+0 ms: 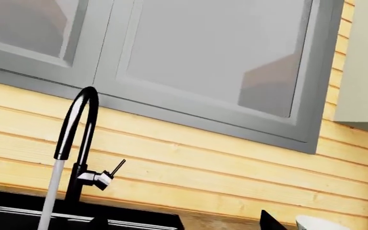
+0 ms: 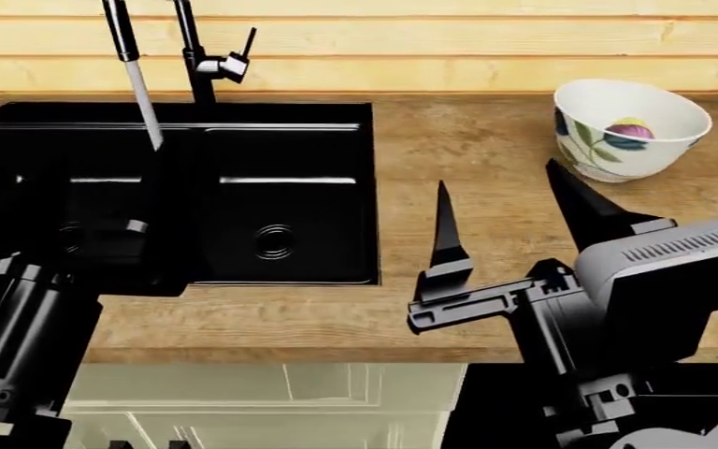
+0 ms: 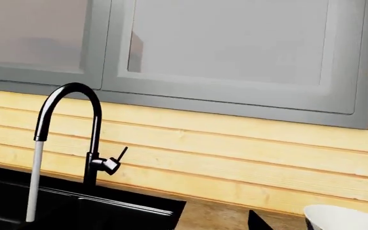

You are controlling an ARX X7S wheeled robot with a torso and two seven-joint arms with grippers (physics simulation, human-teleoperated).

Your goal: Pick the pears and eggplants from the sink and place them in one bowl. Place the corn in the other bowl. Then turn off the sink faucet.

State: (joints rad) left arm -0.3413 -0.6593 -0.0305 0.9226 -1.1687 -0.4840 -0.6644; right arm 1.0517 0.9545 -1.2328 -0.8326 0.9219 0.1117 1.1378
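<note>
The black double-basin sink [image 2: 334, 140] lies at the left, and no pear, eggplant or corn shows in it. The dark faucet [image 2: 191, 56] stands behind it with its thin lever [image 2: 248, 42] raised, and water [image 2: 145, 112] runs into the left basin. The white flowered bowl [image 2: 627, 126] stands on the counter at the back right; something purple and pink shows inside it. My right gripper [image 2: 496, 173] is open and empty above the counter, between the sink and the bowl. My left arm [image 2: 10, 318] reaches over the left basin. My left gripper [image 1: 184, 223] is open, with only its fingertips [image 1: 270, 221] showing.
The wooden counter [image 2: 459, 140] runs around the sink to a plank wall [image 2: 459, 56]. A grey-framed window [image 3: 222, 57] sits above the faucet. A round drain [image 2: 273, 241] marks the right basin. White cabinet fronts [image 2: 272, 402] lie below the counter's front edge.
</note>
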